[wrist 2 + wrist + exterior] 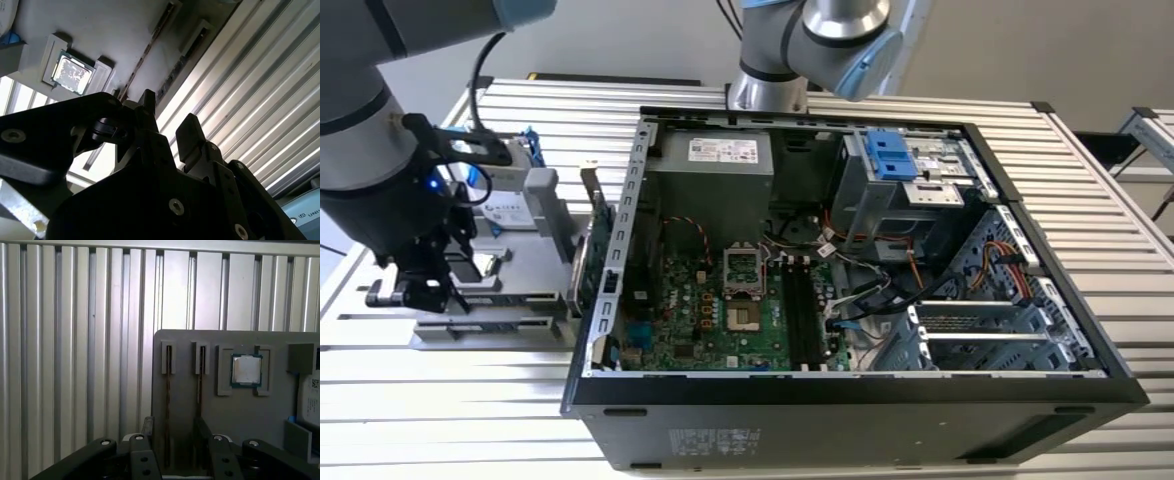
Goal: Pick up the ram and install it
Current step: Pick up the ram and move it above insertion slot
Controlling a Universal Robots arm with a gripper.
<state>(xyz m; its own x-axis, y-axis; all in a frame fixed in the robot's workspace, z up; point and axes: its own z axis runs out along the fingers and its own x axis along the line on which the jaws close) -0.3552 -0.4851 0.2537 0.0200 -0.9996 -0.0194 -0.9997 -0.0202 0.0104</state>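
Two ram sticks stand on edge in slots of a grey holder plate [235, 415]; in the first wrist view the one ram [167, 400] lies in line with the gap of my gripper [175, 429], and the other ram [200, 390] runs beside one fingertip [202, 427]. The second wrist view has the thin ram edge [145, 55] beyond my open gripper [169, 117]. In the exterior view my gripper [420, 290] hangs over the holder plate [494, 325], to the exterior view's left of the open computer case [854, 400]. Nothing is held. The motherboard's black slots [803, 320] lie inside the case.
A processor chip [246, 370] sits in a pocket of the plate beside the sticks. A silver hard drive [507, 205] and a green expansion card [600, 260] stand between my arm and the case. A second arm's base [774, 60] rises behind the case. Ribbed metal table [427, 420] all round.
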